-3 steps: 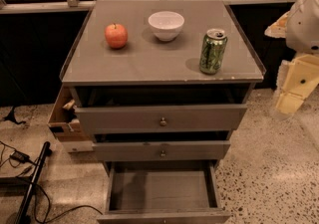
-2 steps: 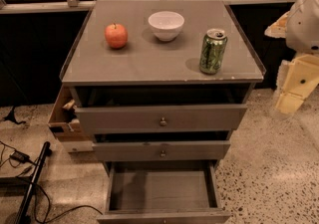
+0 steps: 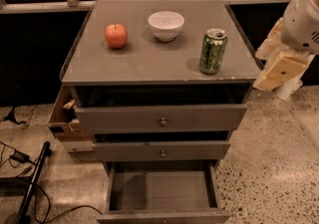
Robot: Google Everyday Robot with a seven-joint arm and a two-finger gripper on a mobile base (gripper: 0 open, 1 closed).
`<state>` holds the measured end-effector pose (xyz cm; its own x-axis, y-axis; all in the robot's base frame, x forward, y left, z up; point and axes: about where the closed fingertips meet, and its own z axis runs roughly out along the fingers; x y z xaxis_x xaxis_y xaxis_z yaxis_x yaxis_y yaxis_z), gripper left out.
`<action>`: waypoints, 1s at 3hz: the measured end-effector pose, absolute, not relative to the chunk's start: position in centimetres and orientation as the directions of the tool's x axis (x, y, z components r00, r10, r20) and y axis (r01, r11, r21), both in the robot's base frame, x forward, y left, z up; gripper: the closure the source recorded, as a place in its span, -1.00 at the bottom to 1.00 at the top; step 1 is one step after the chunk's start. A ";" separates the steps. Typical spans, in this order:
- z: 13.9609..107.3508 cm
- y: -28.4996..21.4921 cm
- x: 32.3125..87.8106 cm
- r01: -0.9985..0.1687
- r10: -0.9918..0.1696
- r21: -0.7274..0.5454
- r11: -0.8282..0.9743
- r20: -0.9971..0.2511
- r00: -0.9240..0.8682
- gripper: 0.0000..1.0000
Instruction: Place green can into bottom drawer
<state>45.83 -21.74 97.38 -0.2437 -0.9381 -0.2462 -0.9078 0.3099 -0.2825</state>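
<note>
The green can point(image 3: 213, 51) stands upright on the front right part of the grey cabinet top point(image 3: 149, 61). It is green with pale streaks and a silver top. The bottom drawer point(image 3: 162, 190) is pulled out and its plain grey floor is bare. My gripper point(image 3: 280, 70), with cream-coloured parts under a white arm, hangs beside the cabinet's right edge. It is to the right of the can, at about the can's height, and apart from it. It holds nothing that I can see.
A red apple point(image 3: 116, 35) and a white bowl point(image 3: 166, 24) sit further back on the top. The two upper drawers point(image 3: 162, 118) with small knobs are slightly open. A cardboard box point(image 3: 65, 118) and cables point(image 3: 25, 168) lie at the left on the speckled floor.
My gripper has partly closed beside the cabinet's right edge. The can, apple, bowl and drawers have not moved.
</note>
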 end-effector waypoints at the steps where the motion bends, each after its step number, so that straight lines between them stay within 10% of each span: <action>1: 96.7 -21.9 49.8 -0.872 -0.911 -0.320 0.370 -0.308 -0.274 0.42; 3: 95.7 -22.1 57.0 -0.805 -0.873 -0.391 0.446 -0.388 -0.296 1.00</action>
<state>56.97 -22.10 95.74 -0.2957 -0.8731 -0.3875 -0.8053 0.4461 -0.3906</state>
